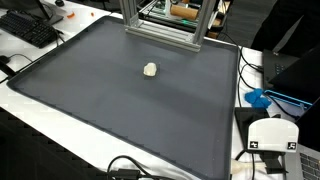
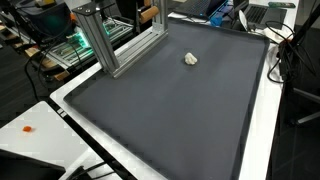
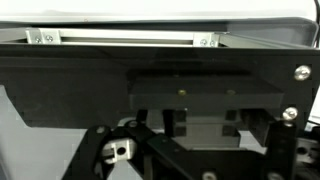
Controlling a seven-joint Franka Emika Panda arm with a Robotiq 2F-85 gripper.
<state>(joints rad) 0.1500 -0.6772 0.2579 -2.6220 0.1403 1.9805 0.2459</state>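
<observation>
A small whitish lump (image 1: 150,70) (image 2: 191,59) lies alone on the dark mat (image 1: 110,115) (image 2: 170,115), toward the aluminium frame (image 1: 160,28) (image 2: 108,40). Neither exterior view shows the arm or the gripper. In the wrist view my gripper (image 3: 203,125) comes in from the bottom. Its two dark fingers (image 3: 176,122) stand apart with a grey and black part between them. It faces a black panel (image 3: 150,80) close by, with a silver rail (image 3: 120,38) above. The lump does not appear in the wrist view.
A keyboard (image 1: 30,28) lies beyond the mat's corner. A blue object (image 1: 262,98) and a white device with tags (image 1: 272,135) sit beside the mat. Cables (image 1: 130,170) trail at the near edge. Electronics (image 2: 55,45) stand behind the frame.
</observation>
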